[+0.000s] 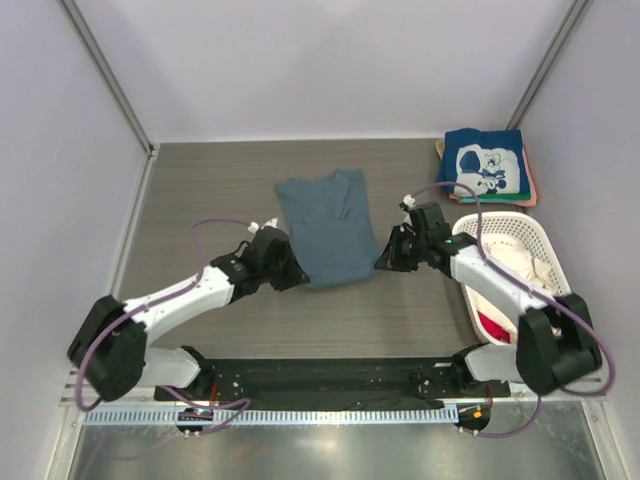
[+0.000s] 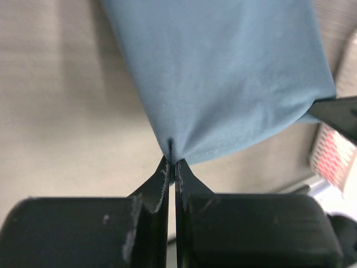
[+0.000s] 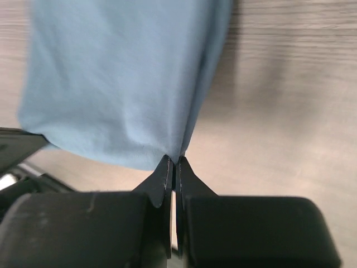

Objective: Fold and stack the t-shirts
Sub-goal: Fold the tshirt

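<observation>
A slate-blue t-shirt (image 1: 328,228) lies folded lengthwise on the table's middle, collar end to the back. My left gripper (image 1: 296,277) is shut on its near left corner; the left wrist view shows the cloth (image 2: 223,78) pinched at the fingertips (image 2: 172,165). My right gripper (image 1: 383,262) is shut on its near right corner; the right wrist view shows the cloth (image 3: 122,84) pinched there (image 3: 174,163). A navy t-shirt with white cartoon print (image 1: 486,166) tops a folded stack at the back right, with green and pink edges under it.
A white lattice basket (image 1: 541,235) stands at the right, under my right arm, holding cream (image 1: 521,262) and red (image 1: 494,327) cloth. Grey walls close in on the table at the back and sides.
</observation>
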`<state>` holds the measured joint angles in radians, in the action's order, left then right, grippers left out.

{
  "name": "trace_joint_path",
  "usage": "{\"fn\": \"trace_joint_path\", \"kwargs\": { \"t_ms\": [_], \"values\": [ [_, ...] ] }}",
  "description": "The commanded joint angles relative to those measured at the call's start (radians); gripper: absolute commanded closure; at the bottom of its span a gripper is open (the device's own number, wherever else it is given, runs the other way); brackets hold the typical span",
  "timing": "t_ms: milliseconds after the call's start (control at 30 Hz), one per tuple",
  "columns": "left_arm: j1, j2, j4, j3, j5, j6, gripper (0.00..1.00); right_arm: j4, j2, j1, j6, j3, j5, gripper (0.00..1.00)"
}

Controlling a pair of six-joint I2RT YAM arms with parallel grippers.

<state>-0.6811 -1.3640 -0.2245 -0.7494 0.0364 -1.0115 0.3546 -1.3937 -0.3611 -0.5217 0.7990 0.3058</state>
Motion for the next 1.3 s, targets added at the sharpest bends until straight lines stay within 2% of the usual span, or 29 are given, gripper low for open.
{"fn": "trace_joint_path", "kwargs": {
  "t_ms": [0, 133, 233, 333, 533, 733, 867, 967, 1267],
  "values": [
    [-0.082, 0.143, -0.171, -0.039, -0.099, -0.064, 1.00, 0.110, 0.203, -0.038, -0.067, -0.007, -0.065, 0.99],
    [-0.173, 0.256, -0.324, -0.074, -0.144, -0.139, 0.99, 0.220, 0.361, -0.094, -0.121, 0.002, -0.118, 0.99],
    [-0.204, 0.305, -0.421, -0.123, -0.156, -0.165, 0.98, 0.291, 0.412, -0.116, -0.138, 0.038, -0.123, 0.99],
    [-0.202, 0.318, -0.487, -0.177, -0.209, -0.122, 0.98, 0.336, 0.407, -0.114, -0.107, 0.103, -0.154, 0.99],
    [-0.129, 0.231, -0.556, -0.306, -0.251, -0.024, 0.98, 0.356, 0.250, -0.111, -0.025, 0.261, -0.232, 0.99],
    [0.075, 0.120, -0.486, -0.347, -0.121, 0.066, 0.99, 0.334, 0.041, -0.073, 0.037, 0.422, -0.254, 0.99],
    [0.161, 0.014, -0.472, -0.424, -0.069, 0.134, 0.99, 0.322, -0.085, -0.041, 0.072, 0.531, -0.251, 0.99],
    [0.218, -0.096, -0.466, -0.490, -0.006, 0.191, 0.99, 0.311, -0.212, -0.019, 0.086, 0.623, -0.229, 0.99],
    [0.336, -0.366, -0.472, -0.683, 0.071, 0.266, 1.00, 0.297, -0.453, 0.034, 0.107, 0.796, -0.159, 0.99]
  ]
}}
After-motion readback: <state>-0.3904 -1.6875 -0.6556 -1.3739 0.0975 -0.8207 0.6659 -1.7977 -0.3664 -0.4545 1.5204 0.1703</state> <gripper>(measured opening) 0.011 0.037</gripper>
